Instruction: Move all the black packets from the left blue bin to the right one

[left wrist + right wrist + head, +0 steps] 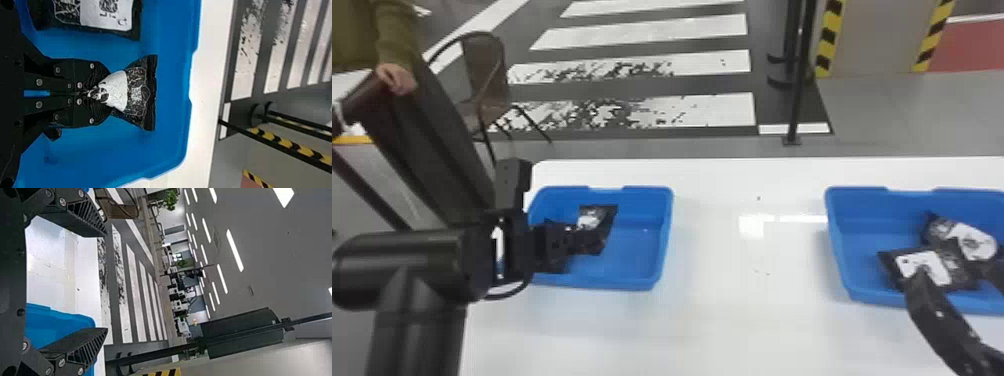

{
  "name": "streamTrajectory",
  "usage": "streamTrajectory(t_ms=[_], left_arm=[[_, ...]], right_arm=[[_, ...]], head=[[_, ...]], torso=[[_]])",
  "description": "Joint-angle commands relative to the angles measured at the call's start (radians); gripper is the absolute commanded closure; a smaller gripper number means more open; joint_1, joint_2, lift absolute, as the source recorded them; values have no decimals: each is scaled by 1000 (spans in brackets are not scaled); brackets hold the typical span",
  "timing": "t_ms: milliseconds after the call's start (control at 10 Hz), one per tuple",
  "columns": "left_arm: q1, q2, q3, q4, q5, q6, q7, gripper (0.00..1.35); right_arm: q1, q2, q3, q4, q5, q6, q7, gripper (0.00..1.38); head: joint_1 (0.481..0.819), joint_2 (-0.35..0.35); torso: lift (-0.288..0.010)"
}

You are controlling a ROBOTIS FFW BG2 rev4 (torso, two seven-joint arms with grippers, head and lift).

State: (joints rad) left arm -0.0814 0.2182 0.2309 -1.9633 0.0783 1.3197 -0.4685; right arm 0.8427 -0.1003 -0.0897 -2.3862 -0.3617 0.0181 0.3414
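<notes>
My left gripper (pixel 580 241) is low inside the left blue bin (pixel 642 279), gripping a black packet (pixel 606 220) with a white patch. In the left wrist view, the left gripper (pixel 88 93) is shut on one end of the black packet (pixel 135 92), pinching it narrow. Beside it in the bin (pixel 172 129) lies another packet (pixel 109 15). The right blue bin (pixel 842 250) holds two black packets, one farther back (pixel 969 242) and one nearer (pixel 922 265). My right gripper (pixel 961 274) stands over that bin's near side; in its wrist view the right gripper (pixel 105 282) is open and empty.
Both bins stand on a white table (pixel 742 310), with a wide stretch of tabletop between them. Beyond its far edge are a chair (pixel 487 85), a black post (pixel 798 100) and a striped pillar (pixel 872 40). A person's hand (pixel 397 77) is in view at far left.
</notes>
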Motion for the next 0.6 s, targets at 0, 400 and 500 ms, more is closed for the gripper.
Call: streamTrajectory(t_ms=[0,400,500], left_arm=[[89,-10,-10,-122,107,-100,-12,1208],[251,-36,-121,-286,247,-326,-50,1208],[273,-39,-153,-301,275,-341,-55,1208]], right_arm=[[-38,-1,2,2,-9,21,15,176],[-195,-12,40,51,-83,176,145,180],[-229,-12,52,58,-91,217,163,182]], head=[[695,176],[695,59],[695,43]], torso=[[-140],[-140],[-140]])
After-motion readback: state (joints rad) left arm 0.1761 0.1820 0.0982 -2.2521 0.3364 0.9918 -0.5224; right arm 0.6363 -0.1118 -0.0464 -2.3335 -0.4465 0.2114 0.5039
